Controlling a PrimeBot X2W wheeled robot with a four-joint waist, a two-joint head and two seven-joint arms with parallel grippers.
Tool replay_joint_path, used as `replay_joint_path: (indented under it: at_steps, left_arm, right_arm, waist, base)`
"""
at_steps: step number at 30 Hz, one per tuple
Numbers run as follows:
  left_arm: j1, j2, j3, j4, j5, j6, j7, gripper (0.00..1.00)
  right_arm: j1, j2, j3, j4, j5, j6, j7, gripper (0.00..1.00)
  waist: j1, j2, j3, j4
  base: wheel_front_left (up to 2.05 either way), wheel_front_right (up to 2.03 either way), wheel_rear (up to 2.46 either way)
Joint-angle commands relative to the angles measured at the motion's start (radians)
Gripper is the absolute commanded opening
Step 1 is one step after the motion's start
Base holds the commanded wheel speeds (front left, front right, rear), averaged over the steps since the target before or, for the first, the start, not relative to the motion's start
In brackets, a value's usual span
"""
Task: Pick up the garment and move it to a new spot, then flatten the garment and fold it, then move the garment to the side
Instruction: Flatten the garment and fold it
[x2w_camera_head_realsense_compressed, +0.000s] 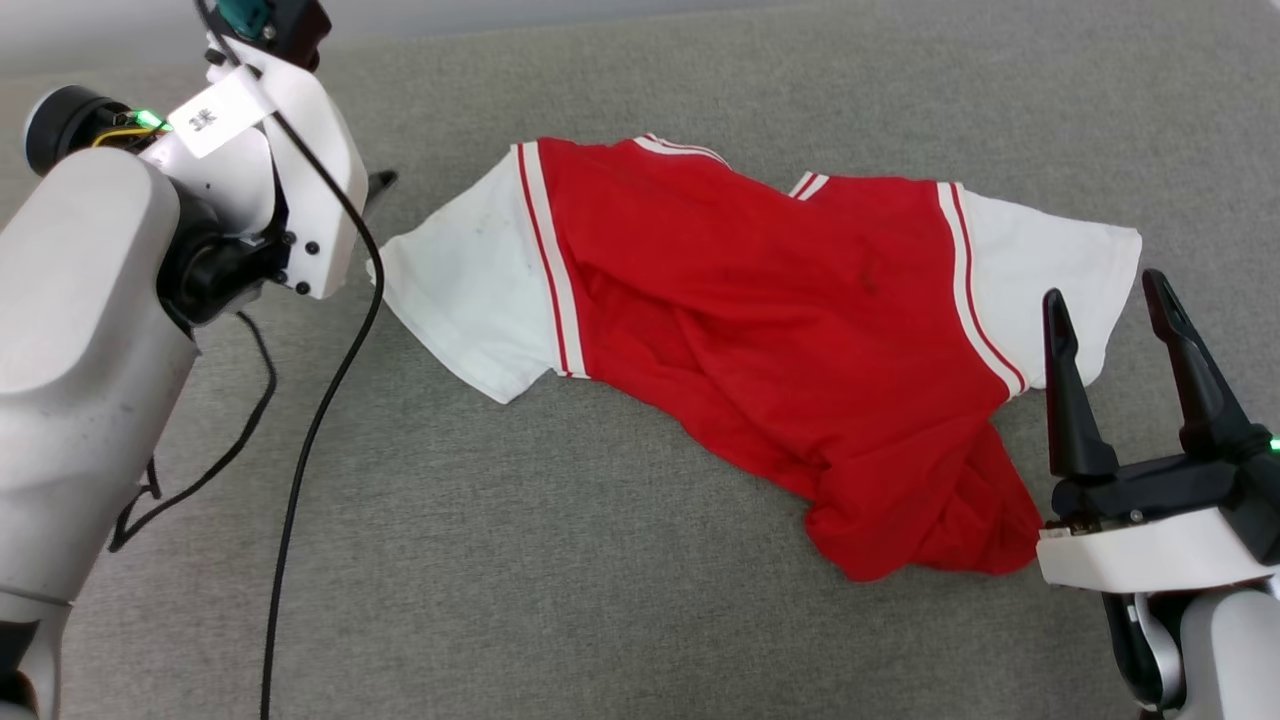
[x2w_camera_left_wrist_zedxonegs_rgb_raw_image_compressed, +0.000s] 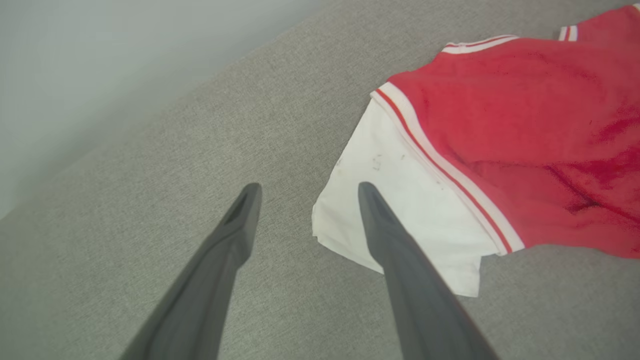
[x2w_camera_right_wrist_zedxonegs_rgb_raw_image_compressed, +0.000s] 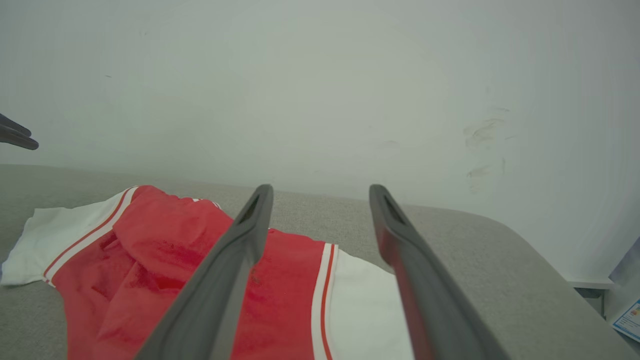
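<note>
Rumpled red fabric T-shirt with white sleeves (x2w_camera_head_realsense_compressed: 780, 330) lies between the claws: left claw (x2w_camera_left_wrist_zedxonegs_rgb_raw_image_compressed: 308, 187) spread beside one sleeve, right claw (x2w_camera_head_realsense_compressed: 1105, 287) spread near the other.

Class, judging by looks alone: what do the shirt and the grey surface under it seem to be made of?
The garment: soft, matte knit cloth, probably jersey; it wrinkles and bunches at its hem. The grey surface: likely woven upholstery fabric, matte; a fine flecked weave shows.
</note>
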Motion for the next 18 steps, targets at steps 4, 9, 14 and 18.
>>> replay_joint_path:
  at_steps: [4, 9, 14, 18]
  left_arm:
    - [-0.054, 0.018, -0.082, 0.044, -0.049, 0.0, 0.079, 1.0]
    - [-0.088, 0.021, -0.161, 0.098, -0.101, 0.0, 0.128, 1.0]
    - [-0.101, 0.038, -0.257, 0.132, -0.115, 0.0, 0.146, 1.0]
    - [-0.071, 0.041, -0.342, 0.147, -0.129, 0.0, 0.155, 1.0]
  right_arm:
    - [-0.036, 0.003, 0.013, -0.001, -0.007, -0.001, -0.002, 1.0]
    - [-0.064, 0.002, 0.025, -0.001, -0.014, -0.001, -0.002, 1.0]
    - [-0.085, 0.007, 0.03, 0.0, -0.018, -0.001, -0.002, 1.0]
    - [-0.084, 0.008, 0.025, -0.001, -0.019, -0.001, -0.002, 1.0]
  waist:
    - [-0.0001, 0.0, 0.046, -0.025]
    - [-0.0001, 0.0, 0.091, -0.043]
    - [-0.0001, 0.0, 0.127, -0.055]
    - [-0.0001, 0.0, 0.14, -0.054]
  base:
    - [0.0, 0.0, 0.0]
    - [0.0, 0.0, 0.0]
    - [0.0, 0.0, 0.0]
    - [0.0, 0.0, 0.0]
